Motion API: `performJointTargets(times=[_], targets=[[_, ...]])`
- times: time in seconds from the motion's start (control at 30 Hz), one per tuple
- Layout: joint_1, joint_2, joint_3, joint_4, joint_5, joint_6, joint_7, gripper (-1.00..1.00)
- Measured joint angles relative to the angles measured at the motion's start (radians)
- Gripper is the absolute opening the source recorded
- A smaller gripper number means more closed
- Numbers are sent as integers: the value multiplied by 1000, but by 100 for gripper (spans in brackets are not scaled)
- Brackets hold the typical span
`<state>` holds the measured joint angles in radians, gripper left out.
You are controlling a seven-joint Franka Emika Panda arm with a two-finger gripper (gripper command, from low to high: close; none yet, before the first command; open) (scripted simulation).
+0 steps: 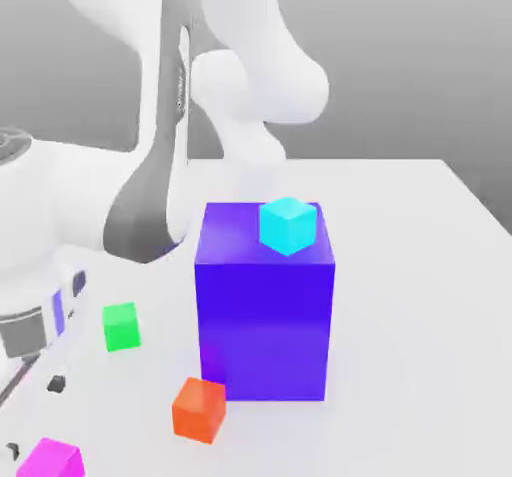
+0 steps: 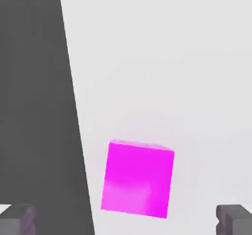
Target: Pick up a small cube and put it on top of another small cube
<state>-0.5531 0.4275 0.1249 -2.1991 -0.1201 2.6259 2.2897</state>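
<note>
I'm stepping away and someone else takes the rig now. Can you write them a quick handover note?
Tool: open, holding nothing, fingertips either side of the magenta cube, above it.
Magenta cube: on the table, at the exterior view's lower left edge.
Green cube: on the table, nothing on it, left of the big purple-blue block in the exterior view.
Done: approach only.
Left: grasp magenta, lift, place on green.

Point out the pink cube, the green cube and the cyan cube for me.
pink cube [image 2: 138, 181]: hand view, middle of its facing side.
green cube [image 1: 121, 327]: exterior view, middle of its front face.
cyan cube [image 1: 288, 226]: exterior view, centre of the cube, which sits on the purple block [image 1: 266, 325].
</note>
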Motion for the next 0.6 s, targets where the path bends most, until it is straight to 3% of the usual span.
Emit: performJointTargets(times=[0.1,0.13,0.33,0.5,0.6], targets=[[12,111,-19,24,-10,84,21,0],[15,133,-24,29,-13,101,25,-100],[17,145,-26,31,-15,112,26,-100],[-1,2,-3,-7,8,3,2,-100],[3,-50,-32,-73,-61,-11,-37,-100]])
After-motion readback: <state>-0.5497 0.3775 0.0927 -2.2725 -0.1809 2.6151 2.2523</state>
